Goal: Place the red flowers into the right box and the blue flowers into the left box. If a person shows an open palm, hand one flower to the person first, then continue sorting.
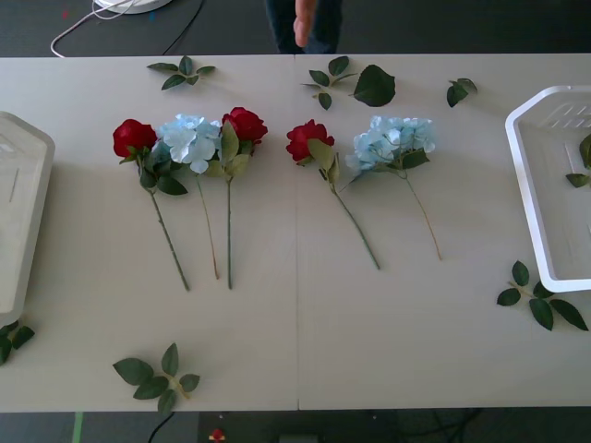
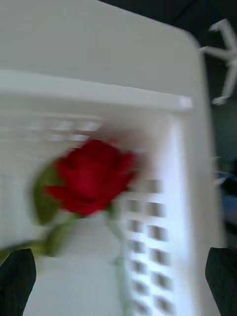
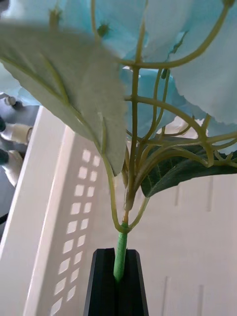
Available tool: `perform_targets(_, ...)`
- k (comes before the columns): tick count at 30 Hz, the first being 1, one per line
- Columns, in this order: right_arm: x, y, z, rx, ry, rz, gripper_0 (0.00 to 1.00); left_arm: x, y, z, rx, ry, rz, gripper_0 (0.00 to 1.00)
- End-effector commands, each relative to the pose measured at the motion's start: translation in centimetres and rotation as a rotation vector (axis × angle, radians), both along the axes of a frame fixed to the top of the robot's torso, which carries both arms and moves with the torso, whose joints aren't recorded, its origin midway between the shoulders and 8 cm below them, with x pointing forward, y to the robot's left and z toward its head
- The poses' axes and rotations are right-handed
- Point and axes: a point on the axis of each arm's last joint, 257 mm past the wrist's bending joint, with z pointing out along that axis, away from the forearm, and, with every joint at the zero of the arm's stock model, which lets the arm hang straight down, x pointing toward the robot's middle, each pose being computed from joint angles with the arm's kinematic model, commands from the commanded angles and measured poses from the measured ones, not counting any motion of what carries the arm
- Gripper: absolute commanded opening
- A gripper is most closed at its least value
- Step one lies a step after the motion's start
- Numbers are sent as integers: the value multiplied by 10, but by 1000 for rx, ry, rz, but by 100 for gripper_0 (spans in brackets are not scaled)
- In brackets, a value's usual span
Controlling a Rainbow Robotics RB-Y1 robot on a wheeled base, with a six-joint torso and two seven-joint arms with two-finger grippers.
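The left gripper (image 3: pixel 117 276) has its black fingers (image 3: pixel 101 286) clamped on a blue flower (image 3: pixel 148 98) stem above the left box (image 3: pixel 54 207). The right gripper (image 2: pixel 118 279) fingers (image 2: pixel 17 281) spread wide, a red flower (image 2: pixel 91 175) lying in the right box (image 2: pixel 163 227) between them.

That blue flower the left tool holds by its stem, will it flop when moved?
Probably top-heavy: the blue flower spreads wide above a thin stem pinched in the left tool, so it may sway. Likely light: thin petals and leaves.
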Motion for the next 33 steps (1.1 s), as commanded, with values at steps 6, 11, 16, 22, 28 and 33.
perform_targets(6,-7,96,16,243,-38,132,100,7,8,8,-6,-59,53,0)
perform_targets(11,-27,158,7,270,-38,264,100,19,4,7,36,-84,35,0)
perform_targets(16,-52,221,-6,288,-65,392,100,20,3,9,28,-94,36,0)
perform_targets(22,-65,292,-24,360,-68,500,100,20,3,9,28,-94,36,0)
perform_targets(28,-57,358,-39,375,-52,591,100,20,3,9,28,-94,36,0)
perform_targets(33,-36,407,-52,360,-27,639,100,20,3,9,28,-94,36,0)
